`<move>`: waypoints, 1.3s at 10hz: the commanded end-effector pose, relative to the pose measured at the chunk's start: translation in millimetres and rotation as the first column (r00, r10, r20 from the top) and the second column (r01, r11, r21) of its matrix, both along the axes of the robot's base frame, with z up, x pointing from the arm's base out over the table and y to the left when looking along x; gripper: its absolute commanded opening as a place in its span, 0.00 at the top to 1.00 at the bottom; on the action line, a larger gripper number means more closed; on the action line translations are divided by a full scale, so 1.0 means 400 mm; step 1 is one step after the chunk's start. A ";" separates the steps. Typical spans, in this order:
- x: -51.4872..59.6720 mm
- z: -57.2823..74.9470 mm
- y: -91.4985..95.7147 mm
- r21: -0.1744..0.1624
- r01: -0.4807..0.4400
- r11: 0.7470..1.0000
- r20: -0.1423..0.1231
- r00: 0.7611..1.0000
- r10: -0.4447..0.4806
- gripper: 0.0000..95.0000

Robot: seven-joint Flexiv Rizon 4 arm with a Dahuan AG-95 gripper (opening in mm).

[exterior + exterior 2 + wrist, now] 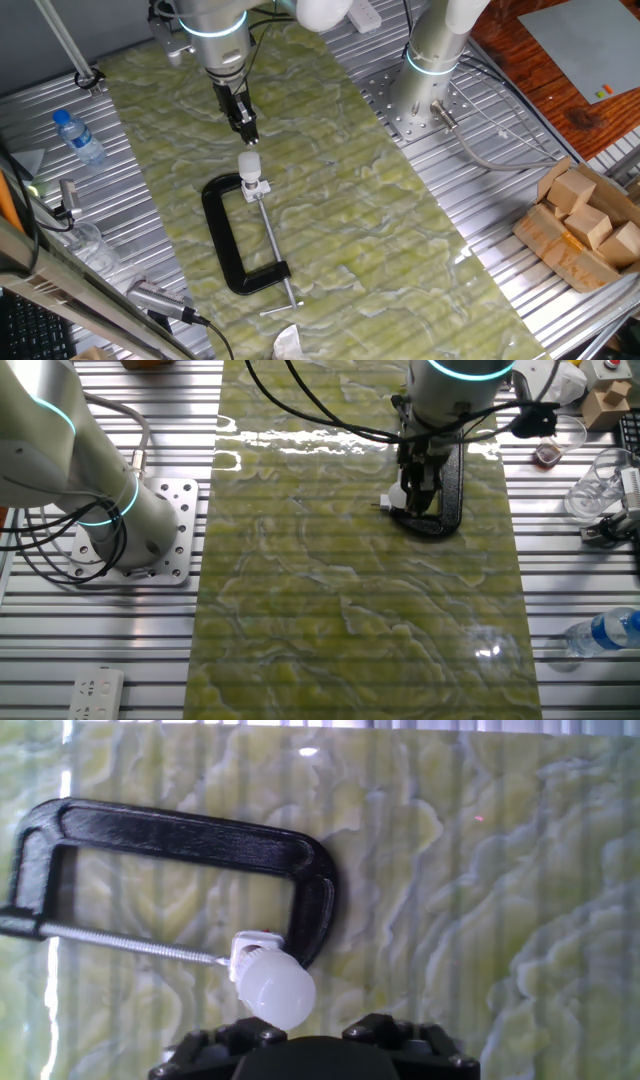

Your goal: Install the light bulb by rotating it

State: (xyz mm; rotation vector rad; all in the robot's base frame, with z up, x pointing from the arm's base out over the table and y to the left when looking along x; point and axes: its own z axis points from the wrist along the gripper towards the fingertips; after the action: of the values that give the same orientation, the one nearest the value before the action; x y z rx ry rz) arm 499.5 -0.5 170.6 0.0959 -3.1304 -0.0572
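Note:
The small white light bulb (249,163) stands in a white socket fitting (257,185) held by a black C-clamp (225,240) that lies on the green mat. My gripper (243,125) hangs just above and behind the bulb without touching it. In the hand view the bulb (277,988) sits just ahead of the left fingertip, on its fitting (245,952) at the clamp's (180,835) jaw. The gripper (318,1033) is open, with nothing between the fingers. In the other fixed view the bulb shows just beside the gripper (415,490), on the clamp (450,500).
A clear water bottle (78,137) with a blue cap stands on the ribbed table left of the mat. A box of wooden blocks (585,225) stands at the right. A second arm's base (430,70) is bolted beside the mat. A clear cup (600,485) stands near the edge.

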 end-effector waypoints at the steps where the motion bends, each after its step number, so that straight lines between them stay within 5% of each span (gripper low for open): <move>1: 0.001 -0.001 0.001 -0.015 -0.007 1.000 -0.004 1.000 0.007 1.00; 8: 0.001 -0.001 0.001 -0.037 -0.050 0.998 0.051 0.997 0.052 1.00; 13: 0.001 -0.001 0.001 -0.037 -0.050 0.998 0.051 0.997 0.052 1.00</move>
State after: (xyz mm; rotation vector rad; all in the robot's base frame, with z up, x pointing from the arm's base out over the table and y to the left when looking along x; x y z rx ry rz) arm 500.3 0.0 170.1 0.1805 -3.1758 0.0020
